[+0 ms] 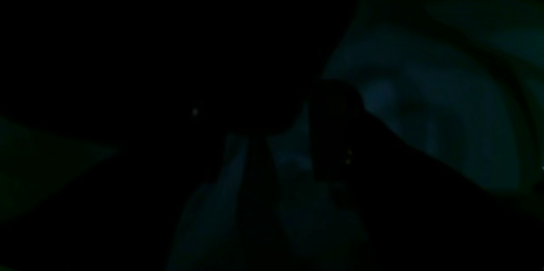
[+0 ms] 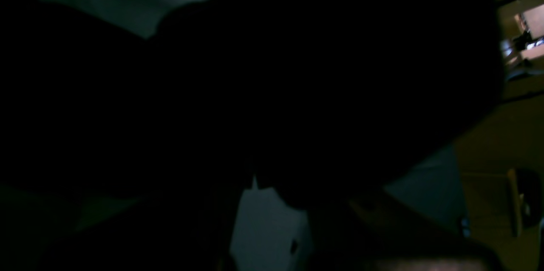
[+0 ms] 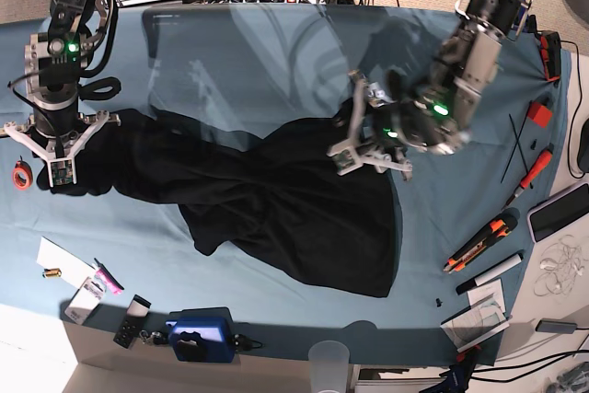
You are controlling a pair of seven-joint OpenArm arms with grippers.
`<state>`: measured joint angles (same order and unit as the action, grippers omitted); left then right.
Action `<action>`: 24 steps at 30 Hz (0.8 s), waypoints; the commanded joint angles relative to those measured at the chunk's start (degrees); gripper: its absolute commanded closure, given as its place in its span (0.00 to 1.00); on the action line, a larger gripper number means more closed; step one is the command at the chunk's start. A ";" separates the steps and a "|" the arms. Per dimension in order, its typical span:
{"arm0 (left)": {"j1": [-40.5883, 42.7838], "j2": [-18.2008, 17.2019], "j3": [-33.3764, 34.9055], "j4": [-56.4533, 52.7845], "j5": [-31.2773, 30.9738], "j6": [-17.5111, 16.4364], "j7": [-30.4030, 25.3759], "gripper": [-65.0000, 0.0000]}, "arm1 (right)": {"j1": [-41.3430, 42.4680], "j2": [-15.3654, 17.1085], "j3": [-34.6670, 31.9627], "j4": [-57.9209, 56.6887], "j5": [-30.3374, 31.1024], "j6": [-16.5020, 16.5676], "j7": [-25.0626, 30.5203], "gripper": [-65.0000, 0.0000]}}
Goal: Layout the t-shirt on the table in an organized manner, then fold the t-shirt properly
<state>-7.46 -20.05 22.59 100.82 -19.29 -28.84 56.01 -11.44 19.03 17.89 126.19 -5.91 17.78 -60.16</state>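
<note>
**Black shirt stretched from one arm across the teal table**

Nearest your lens, at the front edge of the table (image 3: pixel 276 43), you have a clear plastic cup (image 3: pixel 329 356) and a blue and black device (image 3: pixel 198 338) just beside it.

Your right gripper (image 3: pixel 61 170) sits at the left of the base view with its jaws pressed together on the end of the t-shirt (image 3: pixel 276 200), where the fabric narrows into a band running out to that side. In the right wrist view the dark cloth fills almost the whole picture, so you cannot make out the fingers there.

Your left gripper (image 3: pixel 363 149) sits at the right of the base view, at the upper edge of the shirt's broad part, with its white fingers spread. It hovers above the cloth and holds no fabric. The left wrist view is too dark to help; you see only dim folds.

The shirt lies rumpled across the middle of the table, wide at the right and tapering to the left, its print not visible.

Outward from there, you have a roll of orange tape (image 3: pixel 22 174) near the right gripper, an orange-handled knife (image 3: pixel 479 244) and a marker (image 3: pixel 490 273) at the right edge, and small papers (image 3: pixel 57 257) at the lower left.
</note>
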 commanded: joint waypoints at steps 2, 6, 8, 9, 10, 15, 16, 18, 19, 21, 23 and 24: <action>-0.92 -0.11 2.64 1.03 5.66 2.27 -3.78 0.53 | 0.50 0.96 0.33 0.55 -0.55 -0.46 1.14 1.00; -0.94 -0.11 9.66 0.98 16.06 7.39 -4.46 0.53 | 0.50 0.98 0.33 0.55 -0.57 -0.46 1.11 1.00; -0.96 -0.09 12.57 0.98 17.35 10.12 -4.66 0.53 | 0.50 0.96 0.33 0.55 -0.57 -0.46 1.11 1.00; -0.96 -0.04 13.66 0.98 18.29 11.85 -5.09 0.53 | 0.50 0.96 0.33 0.55 -0.55 -0.46 1.09 1.00; -0.96 0.09 14.53 0.98 19.06 13.14 -5.05 0.53 | 0.50 0.96 0.33 0.55 -0.55 -0.46 1.07 1.00; -0.94 0.20 17.14 0.98 19.96 13.35 -3.32 0.53 | 0.50 0.96 0.33 0.55 -0.55 -0.48 0.72 1.00; -0.94 0.20 17.44 0.96 20.00 13.40 -3.41 0.53 | 0.50 0.96 0.33 0.55 -0.55 -0.46 0.61 1.00; -0.94 0.22 17.42 0.74 20.11 13.40 -4.44 0.53 | 0.50 0.96 0.33 0.55 -0.52 -0.48 0.61 1.00; -0.94 0.22 17.42 0.31 20.85 13.42 -5.49 0.53 | 0.50 0.96 0.33 0.55 -0.52 -0.48 0.63 1.00; -0.94 0.22 17.42 -1.66 22.84 13.40 -8.13 0.53 | 0.50 0.96 0.33 0.55 -0.55 -0.46 0.61 1.00; -0.96 0.22 17.42 -4.35 23.87 13.46 -10.38 0.53 | 0.50 0.96 0.33 0.55 -0.55 -0.48 0.61 1.00; -1.01 0.24 17.42 -5.81 24.04 13.92 -11.10 0.53 | 0.52 0.96 0.33 0.55 -0.52 -0.46 0.61 1.00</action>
<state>-8.51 -19.31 40.05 95.66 3.84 -14.33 41.28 -11.44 19.03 17.89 125.97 -5.93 17.80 -60.80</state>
